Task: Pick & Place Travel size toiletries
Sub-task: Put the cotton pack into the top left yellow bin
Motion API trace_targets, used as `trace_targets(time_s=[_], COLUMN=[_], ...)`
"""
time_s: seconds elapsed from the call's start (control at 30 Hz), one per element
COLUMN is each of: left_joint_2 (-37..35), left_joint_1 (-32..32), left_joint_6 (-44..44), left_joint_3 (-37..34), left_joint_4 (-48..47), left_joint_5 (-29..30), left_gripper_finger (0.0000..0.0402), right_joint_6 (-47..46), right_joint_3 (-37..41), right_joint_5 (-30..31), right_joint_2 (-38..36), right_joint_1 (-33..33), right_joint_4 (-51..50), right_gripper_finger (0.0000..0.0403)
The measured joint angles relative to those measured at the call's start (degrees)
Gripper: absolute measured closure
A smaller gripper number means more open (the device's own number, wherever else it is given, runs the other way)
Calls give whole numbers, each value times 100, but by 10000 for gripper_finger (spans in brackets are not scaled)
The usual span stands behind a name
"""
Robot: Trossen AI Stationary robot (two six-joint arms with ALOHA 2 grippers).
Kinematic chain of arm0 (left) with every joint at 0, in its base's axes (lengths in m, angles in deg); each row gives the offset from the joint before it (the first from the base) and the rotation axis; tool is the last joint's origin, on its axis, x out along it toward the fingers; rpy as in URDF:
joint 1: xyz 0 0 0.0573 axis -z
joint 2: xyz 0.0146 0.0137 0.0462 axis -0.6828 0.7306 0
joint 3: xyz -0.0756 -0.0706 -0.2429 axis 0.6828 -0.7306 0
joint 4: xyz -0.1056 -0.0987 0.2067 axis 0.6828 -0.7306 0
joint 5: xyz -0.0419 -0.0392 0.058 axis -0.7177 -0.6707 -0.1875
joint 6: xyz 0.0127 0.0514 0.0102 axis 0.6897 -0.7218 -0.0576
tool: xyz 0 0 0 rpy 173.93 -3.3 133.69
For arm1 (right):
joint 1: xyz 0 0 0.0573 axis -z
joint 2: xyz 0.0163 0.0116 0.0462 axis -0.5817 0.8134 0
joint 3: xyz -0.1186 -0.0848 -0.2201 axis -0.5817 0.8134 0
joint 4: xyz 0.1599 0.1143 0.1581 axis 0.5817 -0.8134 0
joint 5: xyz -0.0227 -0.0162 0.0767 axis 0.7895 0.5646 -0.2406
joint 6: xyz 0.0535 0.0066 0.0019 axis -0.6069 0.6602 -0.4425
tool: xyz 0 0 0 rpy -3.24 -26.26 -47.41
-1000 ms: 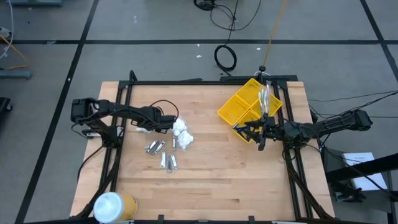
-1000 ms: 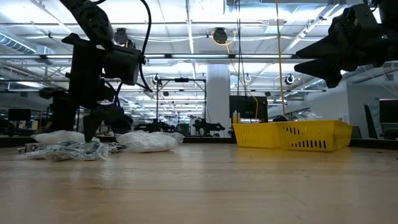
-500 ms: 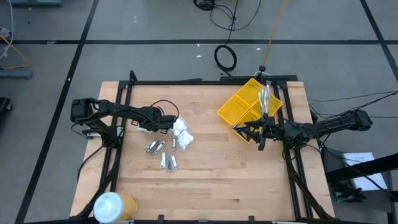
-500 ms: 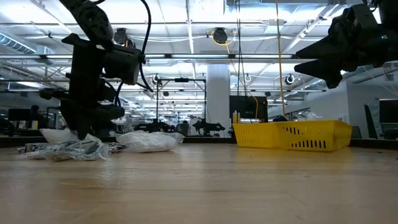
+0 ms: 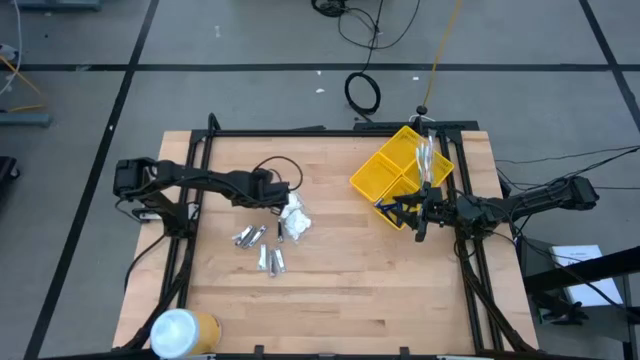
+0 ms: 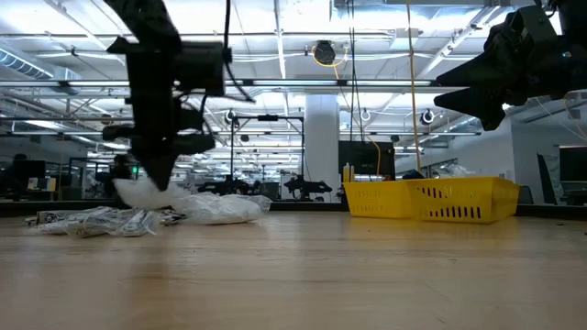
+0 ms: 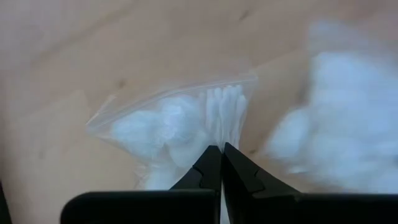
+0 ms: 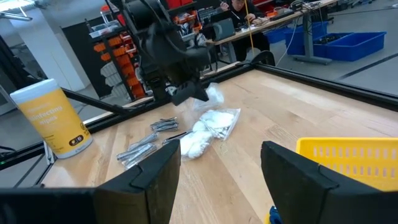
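The left end effector [image 7: 221, 163] is clenched on a clear plastic packet [image 7: 180, 121] of white swabs, lifted just off the table [image 5: 340, 290] near its middle. Raise it gently, then carry it toward the yellow bin [image 5: 385, 170]; the right end effector [image 8: 217, 174] waits released there.

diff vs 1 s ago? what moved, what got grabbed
The left gripper closed on a clear plastic packet at the white pile and has lifted it off the table, shifting a little toward the yellow bin. Unchanged: the right gripper, open beside the bin; the silvery tubes; the white-and-yellow cylinder.
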Motion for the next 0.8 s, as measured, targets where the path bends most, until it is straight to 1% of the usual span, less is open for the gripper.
trace_targets(time_s=[0.13,0.23,0.3,0.37,0.47,0.57,0.63,0.73,0.8], left_joint_2=[0,0,0,0,0,0,0,104,202], left_joint_1=[126,220,273,321,334,300,235,104,15], left_joint_6=[-507,-1047,-1546,-2089,-2853,-3339,-3536,-3748,-3865], left_joint_3=[510,886,1089,1238,1366,1475,1632,2022,2270], left_joint_4=[180,700,1284,2064,3317,4268,4460,4390,4173], left_joint_5=[156,307,306,216,-204,-612,-702,-711,-796], left_gripper_finger=[401,400,401,400,401,401,401,401,401], right_joint_6=[-2,0,-1,-1,-1,0,0,0,0], right_joint_3=[0,0,0,0,0,0,0,0,0], right_joint_5=[0,2,2,2,4,2,4,6,12], right_joint_2=[0,0,0,-1,0,0,-1,-2,-2], right_joint_1=[0,0,0,0,0,0,1,0,2], right_joint_4=[2,2,1,2,0,0,0,0,2], right_gripper_finger=[193,193,193,193,193,193,193,193,193])
